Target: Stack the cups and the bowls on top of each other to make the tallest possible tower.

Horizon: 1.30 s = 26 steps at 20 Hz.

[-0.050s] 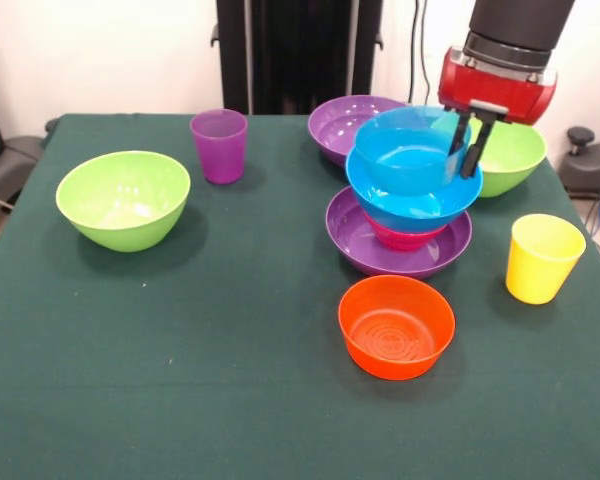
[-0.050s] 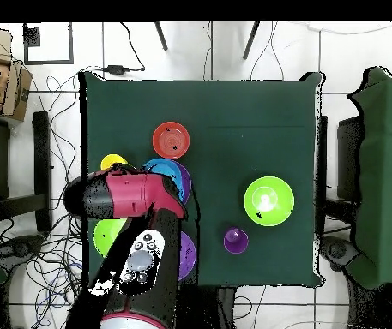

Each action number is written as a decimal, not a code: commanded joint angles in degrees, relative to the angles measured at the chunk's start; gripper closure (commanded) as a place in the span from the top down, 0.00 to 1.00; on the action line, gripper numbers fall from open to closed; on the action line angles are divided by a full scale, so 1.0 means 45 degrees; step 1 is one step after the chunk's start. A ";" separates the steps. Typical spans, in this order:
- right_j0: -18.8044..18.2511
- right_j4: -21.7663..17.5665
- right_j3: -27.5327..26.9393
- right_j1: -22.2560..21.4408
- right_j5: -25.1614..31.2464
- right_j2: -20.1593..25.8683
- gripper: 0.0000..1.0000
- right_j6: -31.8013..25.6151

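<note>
Orange bowl point(image 1: 396, 326) sits nearest; behind, the hand point(image 1: 466, 150) reaches down, clamping the small blue bowl's point(image 1: 408, 152) rim.

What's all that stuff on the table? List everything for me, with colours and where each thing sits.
Tower: one pile; wide purple bowl at the base, red-pink bowl, large blue bowl, small translucent blue bowl on top; right of centre in the front view.
Lime green bowls: two; one at the left, one behind the tower at the right.
Second purple bowl: one; far side, behind the tower.
Orange bowl: one; alone, in front of the tower.
Purple cup: one; upright, far side, left of centre.
Yellow cup: one; upright, right edge.
Table: one; dark green cloth.
Gripper: one; red and black, fingers astride the top blue bowl's rim.
</note>
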 commanded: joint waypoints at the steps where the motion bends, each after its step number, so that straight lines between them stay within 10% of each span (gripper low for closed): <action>1: -0.0139 0.0361 0.0755 0.0693 -0.0759 0.0932 0.00 0.2171; 26: 0.0635 0.0851 0.1255 0.0966 -0.1394 0.0575 0.00 0.2665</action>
